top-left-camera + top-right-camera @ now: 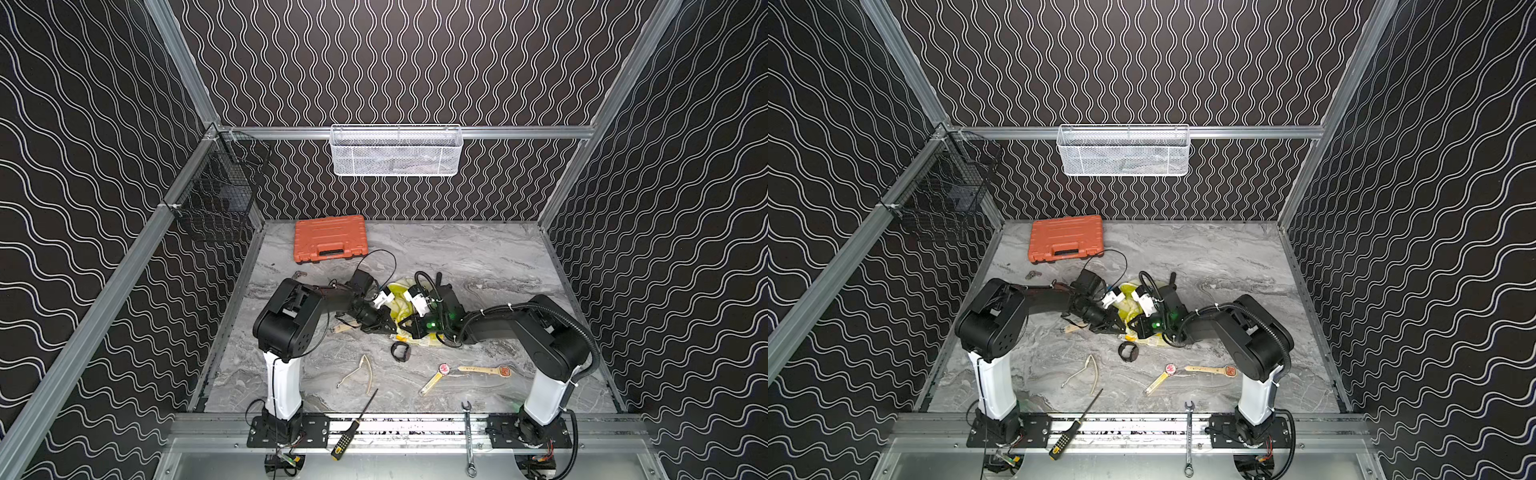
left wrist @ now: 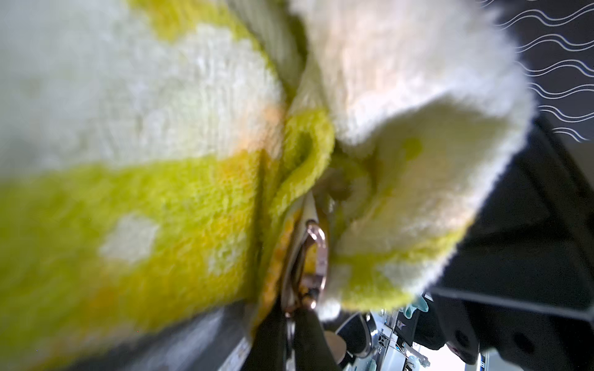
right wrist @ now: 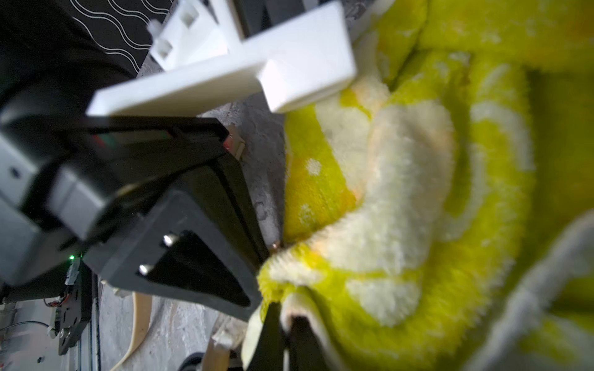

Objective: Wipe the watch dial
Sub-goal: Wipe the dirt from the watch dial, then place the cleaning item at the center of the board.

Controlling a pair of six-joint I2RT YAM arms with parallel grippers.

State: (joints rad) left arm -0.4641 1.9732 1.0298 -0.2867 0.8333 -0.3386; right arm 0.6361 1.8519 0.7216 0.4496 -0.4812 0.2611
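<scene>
The case [image 1: 330,238] lies behind the cloth [image 1: 400,309], a black watch before it.

Cloth [image 2: 135,199]: lime-yellow w/ cream patches, faint orange tinges. Watch [image 2: 318,257]: rose-gold rim. Case [image 1: 330,238]: orange. Table [image 1: 478,257]: grey marble veining. Walls [image 1: 83,166]: black, white wavy dbl lines. Basket [image 1: 395,158]: white mesh. Arms [image 1: 291,316]: black, white lower links.

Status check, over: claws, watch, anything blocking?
Left claw shut on rose-gold round watch. Right claw shut on fluffy yellow-and-white cloth, bunched against watch, hiding most of it. No obstruction seen.
</scene>
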